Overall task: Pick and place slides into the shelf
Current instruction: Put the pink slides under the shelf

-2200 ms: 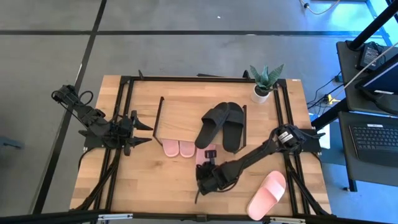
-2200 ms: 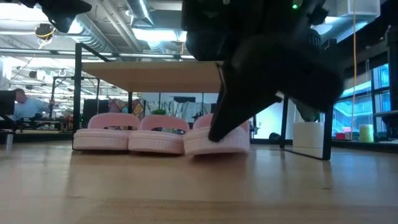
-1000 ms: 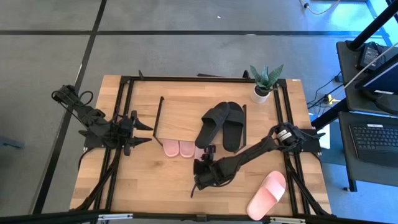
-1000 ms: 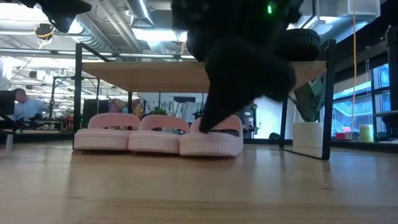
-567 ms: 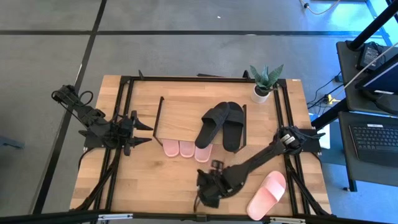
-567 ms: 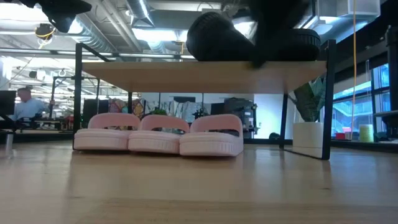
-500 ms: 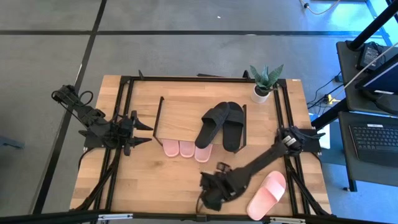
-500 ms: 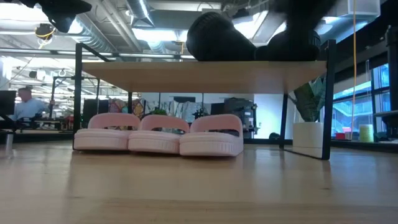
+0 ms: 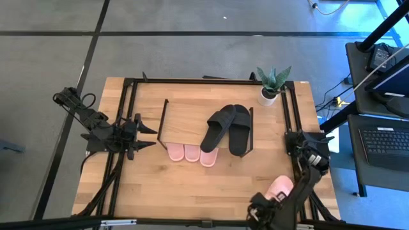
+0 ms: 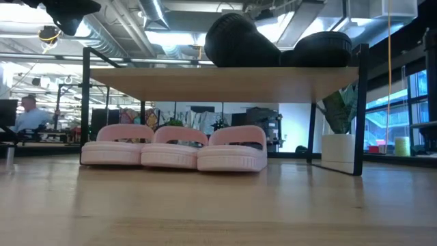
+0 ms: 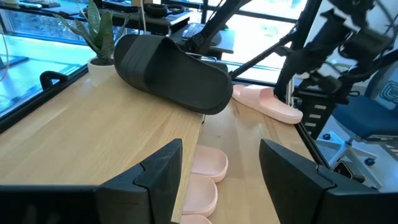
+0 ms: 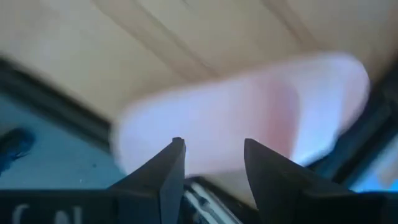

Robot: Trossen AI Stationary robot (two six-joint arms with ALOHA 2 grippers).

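Three pink slides (image 10: 173,146) sit side by side on the table (image 9: 160,185) under the shelf (image 9: 192,115), heels poking out past its near edge in the high view. The black pair (image 9: 227,130) lies on the shelf's top board, one slide angled across the other's side. The fourth pink slide (image 9: 279,186) lies apart near the table's right front corner, close to the black frame rail.

The right tool (image 9: 263,211) hangs over that corner, just beside the lone pink slide's front end — its wrist view shows the two fingers (image 12: 171,165) spread, with the blurred pink slide (image 12: 249,118) filling the gap beyond them and nothing pinched.

The left tool (image 9: 146,135) waits at the table's left side (fingers spread, empty), pointed toward the shelf. A potted plant (image 9: 271,84) stands by the far right corner.
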